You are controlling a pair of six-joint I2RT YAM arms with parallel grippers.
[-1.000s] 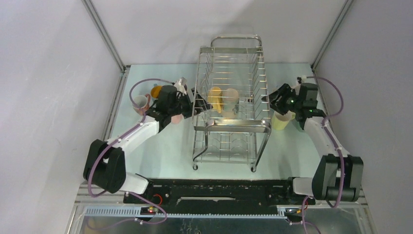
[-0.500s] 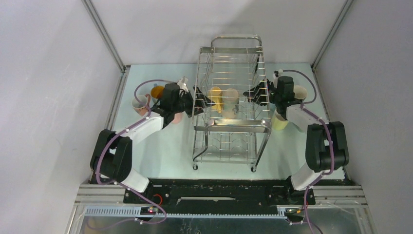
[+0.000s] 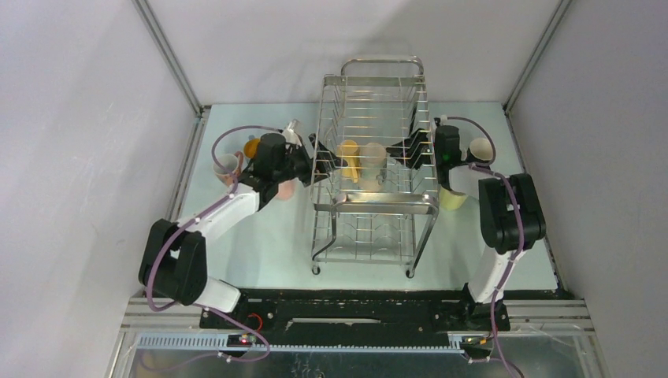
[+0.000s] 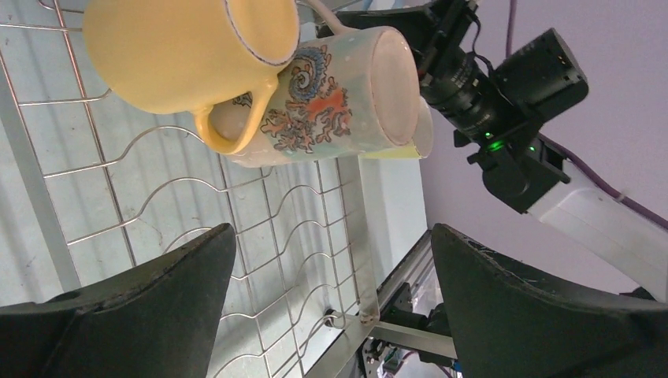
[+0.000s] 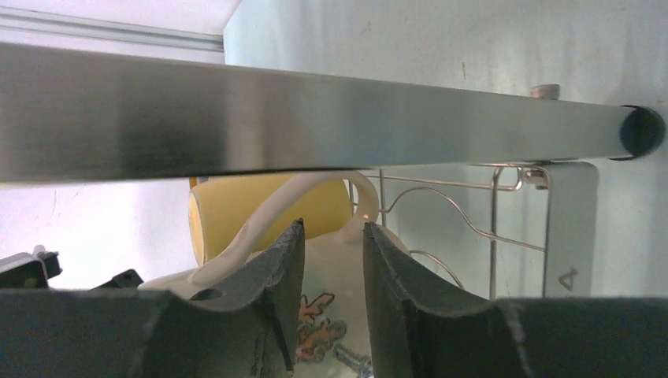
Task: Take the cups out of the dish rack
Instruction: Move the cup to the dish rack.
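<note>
The dish rack (image 3: pixel 378 203) stands mid-table. On its upper tier lie two cups, a yellow one (image 3: pixel 347 157) (image 4: pixel 181 47) and a cream one with a coral pattern (image 3: pixel 372 156) (image 4: pixel 331 102), touching each other. My left gripper (image 3: pixel 315 153) (image 4: pixel 331 236) is at the rack's left side, wide open and holding nothing, with the two cups just ahead of it. My right gripper (image 3: pixel 410 150) (image 5: pixel 332 228) reaches in from the right under the steel bar (image 5: pixel 315 118). Its jaws stand narrowly apart at the root of the cream cup's handle (image 5: pixel 260 213), with nothing pinched.
On the table left of the rack stand a whitish-pink cup (image 3: pixel 227 165), an orange cup (image 3: pixel 252 147) and a pink cup (image 3: pixel 287 189). To the right are a cream cup (image 3: pixel 480 150) and a pale yellow-green cup (image 3: pixel 451 197). Side walls close in on both sides.
My right arm swung from the cups on the right table over to the rack's right side, and its jaws narrowed. The left arm edged slightly toward the rack, still open.
</note>
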